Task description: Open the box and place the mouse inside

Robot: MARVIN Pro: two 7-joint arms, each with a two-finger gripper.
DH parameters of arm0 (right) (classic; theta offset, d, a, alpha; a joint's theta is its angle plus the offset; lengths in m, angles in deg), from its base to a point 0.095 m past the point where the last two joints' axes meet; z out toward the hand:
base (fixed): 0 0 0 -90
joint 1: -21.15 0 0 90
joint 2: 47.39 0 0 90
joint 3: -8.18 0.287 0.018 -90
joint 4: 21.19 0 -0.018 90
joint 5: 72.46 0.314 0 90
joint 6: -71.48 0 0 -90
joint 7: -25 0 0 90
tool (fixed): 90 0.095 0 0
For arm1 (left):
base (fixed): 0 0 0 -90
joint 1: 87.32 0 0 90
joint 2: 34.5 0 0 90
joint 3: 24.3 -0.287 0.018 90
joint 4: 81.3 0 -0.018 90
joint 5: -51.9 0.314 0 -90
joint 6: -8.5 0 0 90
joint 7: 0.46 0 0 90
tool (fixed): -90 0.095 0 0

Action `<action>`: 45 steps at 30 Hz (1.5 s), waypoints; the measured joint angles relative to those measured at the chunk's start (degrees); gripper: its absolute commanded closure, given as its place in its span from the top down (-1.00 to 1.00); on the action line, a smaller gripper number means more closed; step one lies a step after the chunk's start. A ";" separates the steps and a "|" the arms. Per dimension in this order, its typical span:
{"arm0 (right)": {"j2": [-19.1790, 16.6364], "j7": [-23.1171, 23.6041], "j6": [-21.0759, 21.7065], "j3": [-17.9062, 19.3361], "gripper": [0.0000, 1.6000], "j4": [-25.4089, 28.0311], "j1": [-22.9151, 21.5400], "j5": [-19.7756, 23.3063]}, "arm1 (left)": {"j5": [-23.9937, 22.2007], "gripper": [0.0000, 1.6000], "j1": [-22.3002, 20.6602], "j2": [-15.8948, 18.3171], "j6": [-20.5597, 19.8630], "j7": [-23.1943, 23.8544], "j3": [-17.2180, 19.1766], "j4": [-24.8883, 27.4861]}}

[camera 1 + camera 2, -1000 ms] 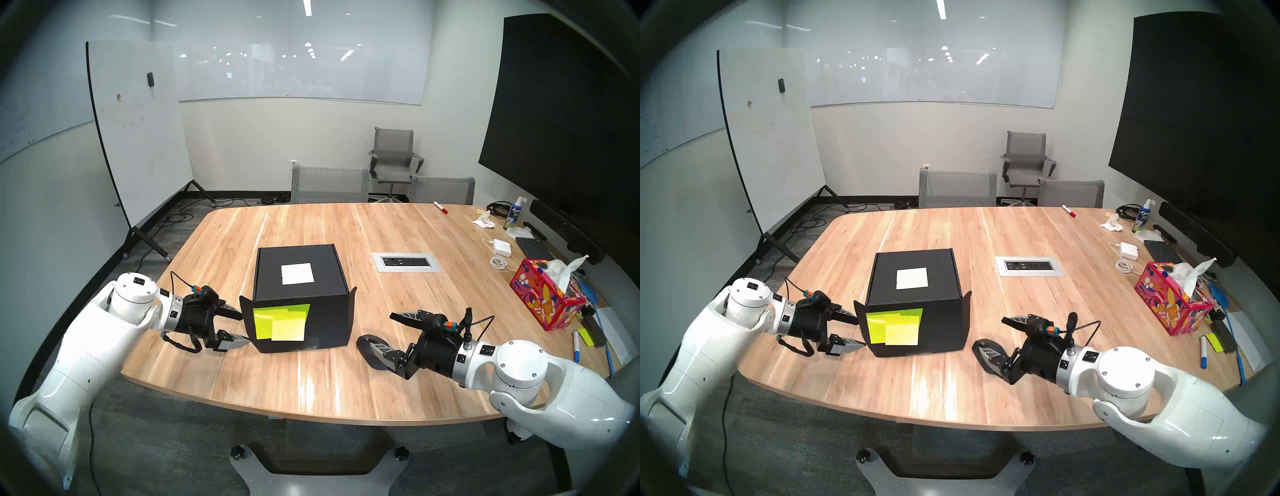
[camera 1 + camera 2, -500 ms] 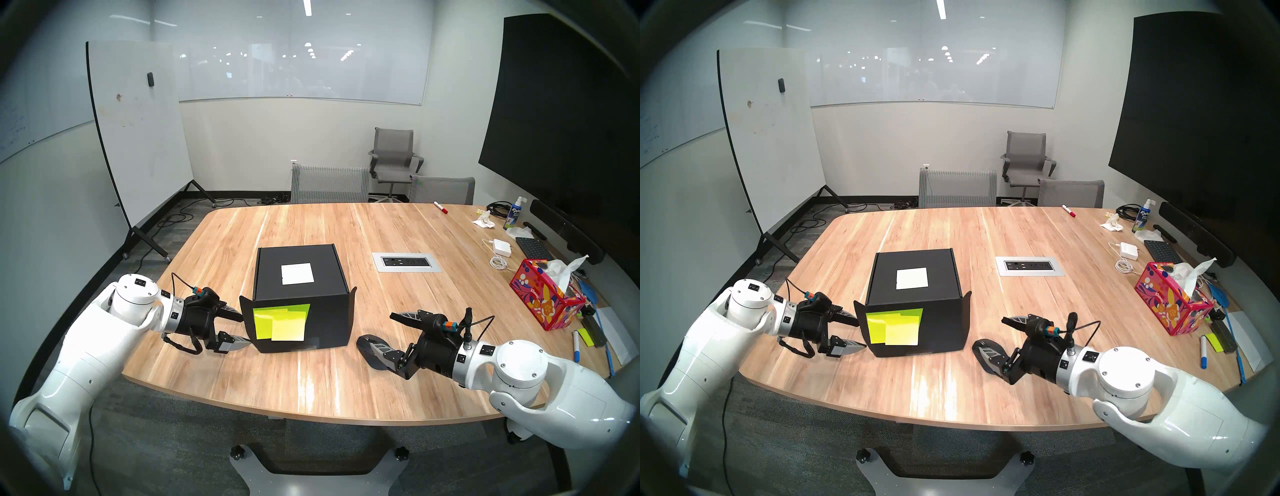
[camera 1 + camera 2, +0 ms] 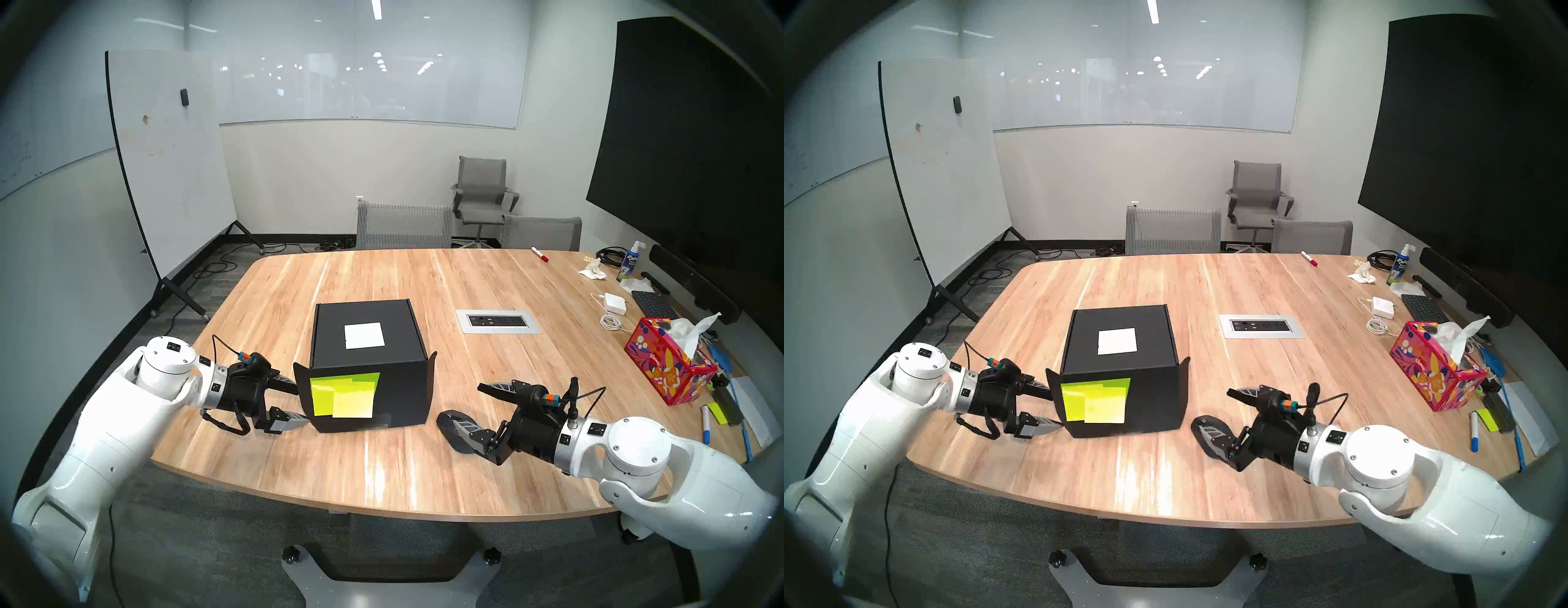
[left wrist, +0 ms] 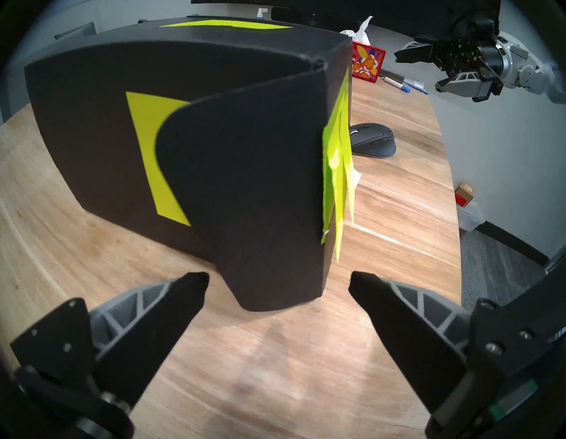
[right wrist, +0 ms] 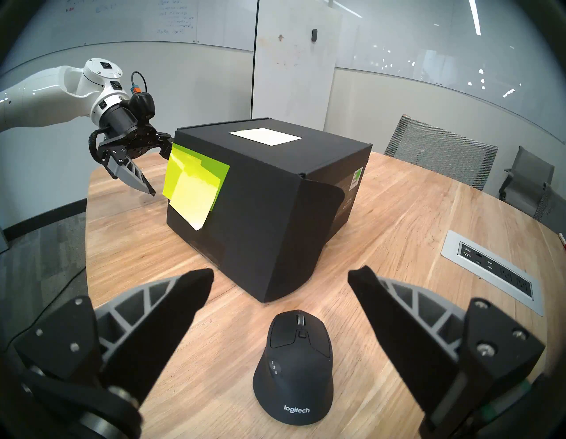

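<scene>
Fingers of the left gripper (image 3: pixel 291 402): two black wedge-shaped pads on grey ribbed backing, spread wide, nothing between them. Position: just beside the left front corner of the matte black cardboard box (image 3: pixel 369 335), tips either side of the rounded left side flap (image 4: pixel 245 196), which juts out from that corner; contact not discernible in any view.

Fingers of the right gripper (image 3: pixel 462 403): same build, likewise spread wide and empty. Position: well above the tabletop to the right of the box, both fingers about level, one to each side of the black sculpted computer mouse (image 5: pixel 294 371).

Box: closed, lid down, standing on the light wooden table (image 3: pixel 382 467) slightly left of centre. One white square label (image 3: pixel 364 335) on the lid. Overlapping neon yellow-green sticky notes (image 3: pixel 343 395) on the front face, their lower edges lifting away; a further yellow-green patch (image 4: pixel 153 153) on the left side wall, partly behind the flap. A second rounded flap (image 5: pixel 318 223) stands out at the right front corner.

Mouse: resting flat on the table near the box's right front corner, apart from it, scroll wheel end toward the box, pale lettering on the palm end. In the right wrist view it lies between the two fingers, untouched.

Other items, far right of table: red floral tissue box (image 3: pixel 666 365), white power adapter (image 3: pixel 615 303) with coiled cable, recessed grey socket panel (image 3: pixel 497 321).
</scene>
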 measured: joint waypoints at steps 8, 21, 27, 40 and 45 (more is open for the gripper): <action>0.00 0.00 0.00 0.00 1.00 0.00 0.00 0.00 | -0.04 1.00 0.60 -0.13 -0.75 -0.80 0.03 1.22; 0.00 0.00 0.00 0.00 1.00 0.00 0.00 0.00 | -0.08 0.47 1.33 -0.20 -1.28 -1.60 0.11 2.31; 0.00 0.00 0.00 0.00 1.00 0.00 0.00 0.00 | -0.08 -0.40 1.58 -0.22 -1.38 -1.99 0.15 2.47; 0.00 0.00 -0.01 0.00 1.00 0.00 0.00 0.00 | -0.37 -1.00 1.57 -0.18 -0.64 -0.52 0.20 2.30; 0.00 0.00 -0.01 0.00 1.00 0.00 0.00 0.00 | -0.78 -1.00 1.45 -0.16 -1.33 0.27 0.21 1.97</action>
